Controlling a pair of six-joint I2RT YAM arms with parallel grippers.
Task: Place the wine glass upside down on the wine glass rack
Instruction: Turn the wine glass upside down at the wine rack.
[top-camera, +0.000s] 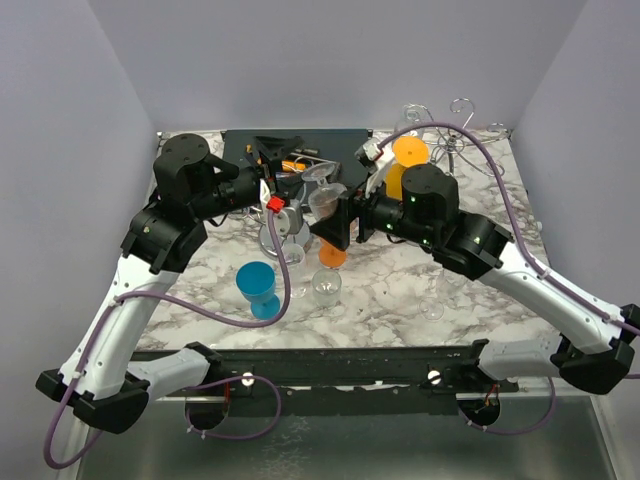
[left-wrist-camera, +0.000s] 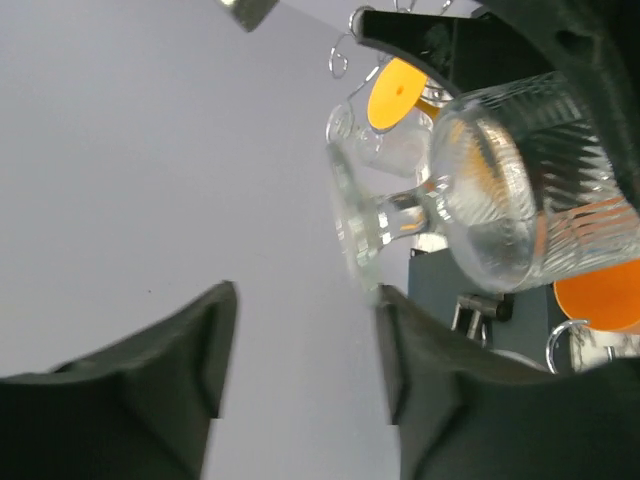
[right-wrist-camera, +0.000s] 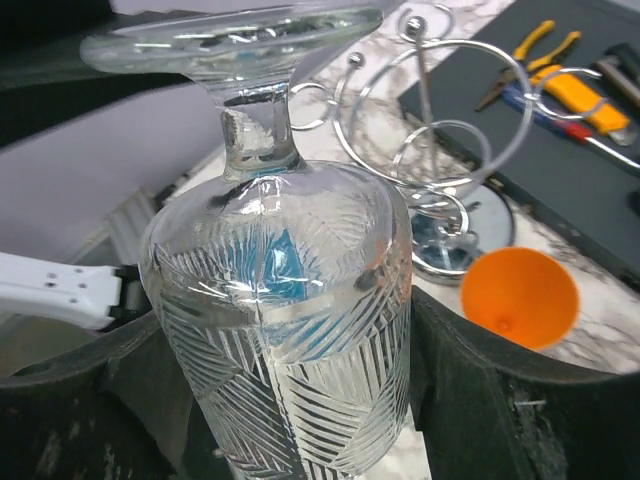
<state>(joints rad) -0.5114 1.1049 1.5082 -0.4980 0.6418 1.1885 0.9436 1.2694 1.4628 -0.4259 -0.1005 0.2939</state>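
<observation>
Your right gripper (right-wrist-camera: 290, 400) is clasping the wine glass (right-wrist-camera: 285, 300) by its bowl, aloft above the table (top-camera: 400, 300), apart from the rack (right-wrist-camera: 440, 150). Your left gripper (left-wrist-camera: 300, 350) is standing open beside the foot. I am judging the glass light, rigid, slick, breakable (bowl grip is suiting it).

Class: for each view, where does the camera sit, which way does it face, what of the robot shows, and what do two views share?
Top: above and behind, looking down at the table; left arm and right arm show.
Left wrist: on the left arm, looking past its open left tool at the glass.
Right wrist: on the right arm, looking past the right tool, gripping the glass, toward the rack.
Shared: both wrist views show the glass.
</observation>
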